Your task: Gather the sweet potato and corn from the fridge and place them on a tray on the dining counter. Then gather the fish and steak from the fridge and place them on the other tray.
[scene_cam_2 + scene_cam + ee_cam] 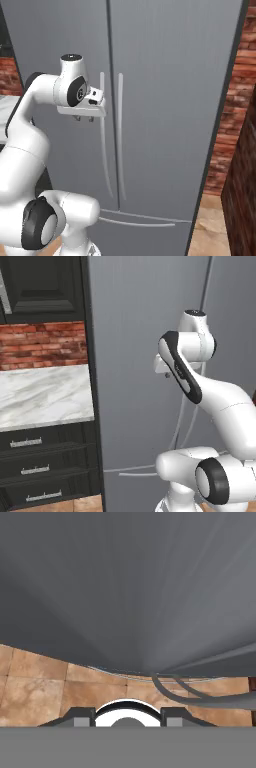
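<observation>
Grey flat-fronted fridge [165,100] is closed, and the gripper [84,118], fingers open with nothing between them, may slip past the thin curved left handle [103,140].

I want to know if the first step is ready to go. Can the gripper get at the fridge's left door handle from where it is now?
Probably yes. The gripper, open, hangs just left of the left door handle on the closed fridge, with nothing between them; it is already open.
</observation>
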You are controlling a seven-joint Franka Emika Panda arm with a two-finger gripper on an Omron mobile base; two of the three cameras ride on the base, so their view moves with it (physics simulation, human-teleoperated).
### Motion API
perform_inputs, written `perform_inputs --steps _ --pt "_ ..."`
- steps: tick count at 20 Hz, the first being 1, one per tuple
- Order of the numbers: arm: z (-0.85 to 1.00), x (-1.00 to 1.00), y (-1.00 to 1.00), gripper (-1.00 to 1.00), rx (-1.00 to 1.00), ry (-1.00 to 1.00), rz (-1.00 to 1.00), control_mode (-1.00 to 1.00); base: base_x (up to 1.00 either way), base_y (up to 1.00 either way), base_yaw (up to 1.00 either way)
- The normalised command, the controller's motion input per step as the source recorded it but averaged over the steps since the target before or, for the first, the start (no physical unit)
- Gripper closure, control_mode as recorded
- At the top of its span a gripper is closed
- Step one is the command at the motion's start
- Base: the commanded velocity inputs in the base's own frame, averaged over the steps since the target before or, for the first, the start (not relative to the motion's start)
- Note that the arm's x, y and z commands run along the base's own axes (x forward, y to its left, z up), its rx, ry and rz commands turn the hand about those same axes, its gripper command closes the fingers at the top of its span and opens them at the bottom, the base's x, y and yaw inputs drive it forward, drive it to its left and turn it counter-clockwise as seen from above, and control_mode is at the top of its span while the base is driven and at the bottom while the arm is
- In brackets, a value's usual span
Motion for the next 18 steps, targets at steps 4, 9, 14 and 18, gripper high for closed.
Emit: perform_inputs --steps 4,9,14,18 --pt "0.00 0.00 0.00 -1.00 0.00 0.00 0.00 1.00 -0.31 -0.18 -0.02" --pt "0.00 0.00 0.00 -1.00 0.00 0.00 0.00 1.00 -0.94 -0.58 -0.08" --pt "0.00 0.00 0.00 -1.00 0.00 0.00 0.00 1.00 -0.49 -0.36 -0.05" --pt "0.00 0.00 0.00 -1.00 0.00 0.00 0.00 1.00 0.00 -0.11 0.00"
